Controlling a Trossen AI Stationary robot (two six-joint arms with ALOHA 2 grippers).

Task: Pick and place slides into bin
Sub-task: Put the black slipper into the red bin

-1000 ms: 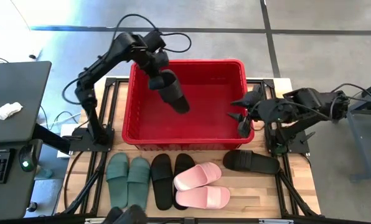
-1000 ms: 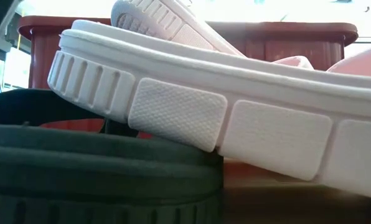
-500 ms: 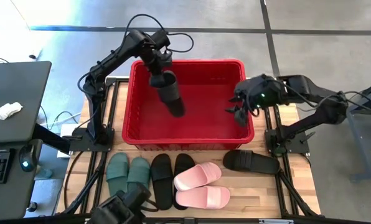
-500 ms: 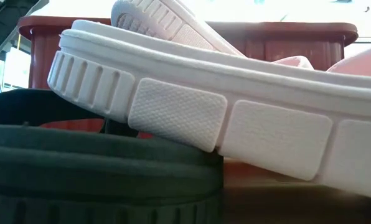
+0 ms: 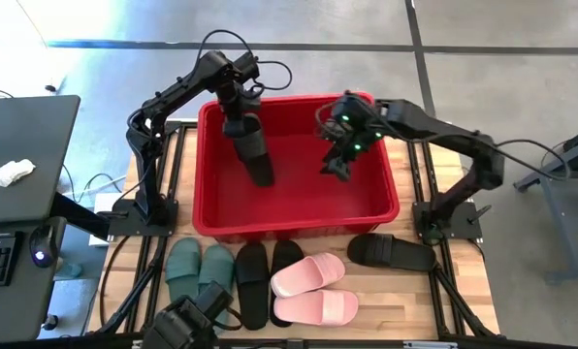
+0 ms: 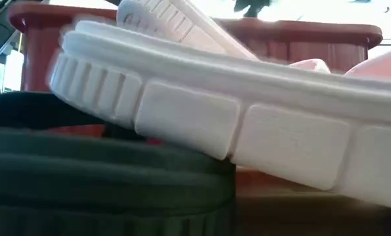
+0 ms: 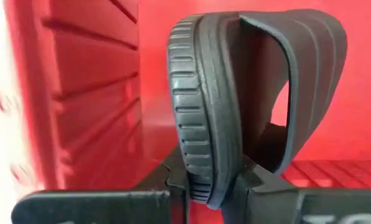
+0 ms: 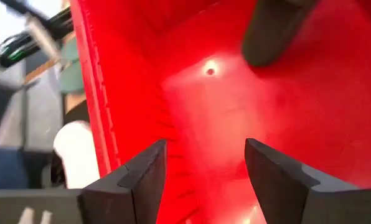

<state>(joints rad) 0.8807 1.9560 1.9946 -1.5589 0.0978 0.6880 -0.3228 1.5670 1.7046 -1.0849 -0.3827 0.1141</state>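
A black slide (image 5: 255,155) is held on edge inside the red bin (image 5: 294,215), clamped at its sole by the nearly closed jaws of the left gripper (image 7: 213,186) near the bin's left wall. The right gripper (image 5: 336,165) is hung over the bin's right half with its jaws spread wide and nothing between them. On the bench (image 5: 464,291) in front of the bin are laid a green pair (image 5: 200,271), a black pair (image 5: 268,276), a pink pair (image 5: 313,291) and a single black slide (image 5: 391,252).

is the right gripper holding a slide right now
No: the right gripper hangs open and empty over the red bin; only the left gripper grips a black slide.
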